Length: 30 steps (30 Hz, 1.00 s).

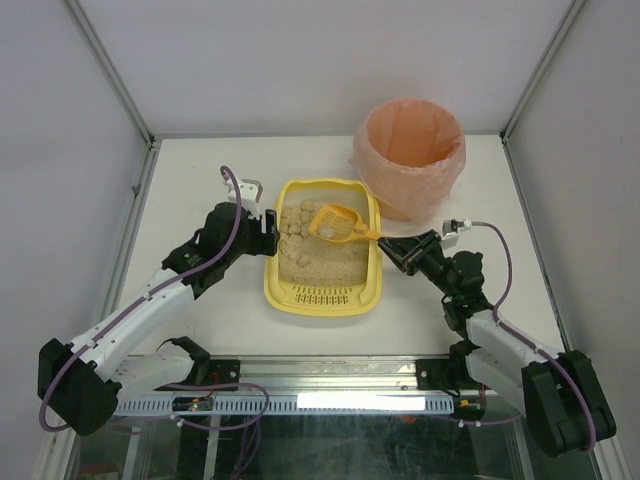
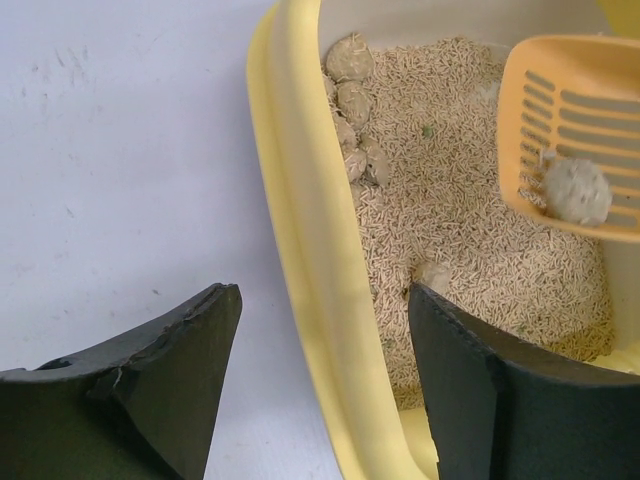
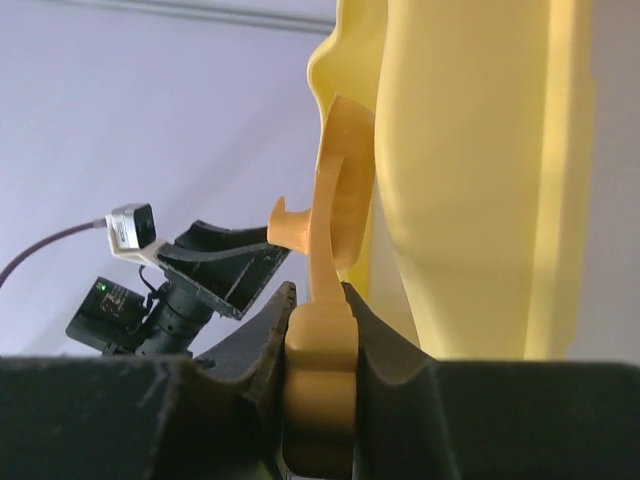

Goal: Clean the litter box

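**Litter box** on the desk; cleaning judged partly done. The right pincer clamps the scoop by its handle, one clump aboard, above the box's litter. Several uncollected clumps lie along the box's left wall, which the open left pincer straddles.

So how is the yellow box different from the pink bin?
The litter box is yellow, shallow and rectangular; the bin is round, taller and lined with a pink-orange bag. The litter box holds sandy litter and clumps; the bin shows only its bag inside. Both stand open-topped on the table.
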{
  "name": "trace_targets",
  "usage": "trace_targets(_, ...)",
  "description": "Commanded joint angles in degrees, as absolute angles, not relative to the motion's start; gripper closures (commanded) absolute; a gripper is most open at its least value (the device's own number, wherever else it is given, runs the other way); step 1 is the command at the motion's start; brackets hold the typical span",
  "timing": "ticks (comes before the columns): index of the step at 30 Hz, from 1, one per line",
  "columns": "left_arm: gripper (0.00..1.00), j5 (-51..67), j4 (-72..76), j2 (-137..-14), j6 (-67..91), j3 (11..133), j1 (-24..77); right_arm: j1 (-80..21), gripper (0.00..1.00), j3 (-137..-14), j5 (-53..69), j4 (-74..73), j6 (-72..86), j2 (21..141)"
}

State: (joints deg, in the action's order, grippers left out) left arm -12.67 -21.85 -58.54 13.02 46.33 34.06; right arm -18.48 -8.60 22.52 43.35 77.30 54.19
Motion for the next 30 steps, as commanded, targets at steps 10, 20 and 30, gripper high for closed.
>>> trace_targets(10, 0.3, -14.7, -21.2, -59.4, 13.0, 48.2, 34.0, -18.7, 1.0, -13.3, 29.0, 48.5, 78.5, 55.1)
trace_targets(20, 0.3, -15.3, -21.4, -59.9, 12.8, 48.7, 33.9, -16.0, 1.0, -14.2, 26.2, 40.8, 75.7, 50.7)
trace_targets(30, 0.31, -15.3, -21.5, -60.6, 12.4, 48.7, 34.0, -16.0, 1.0, -19.3, 26.7, 32.6, 69.5, 47.0)
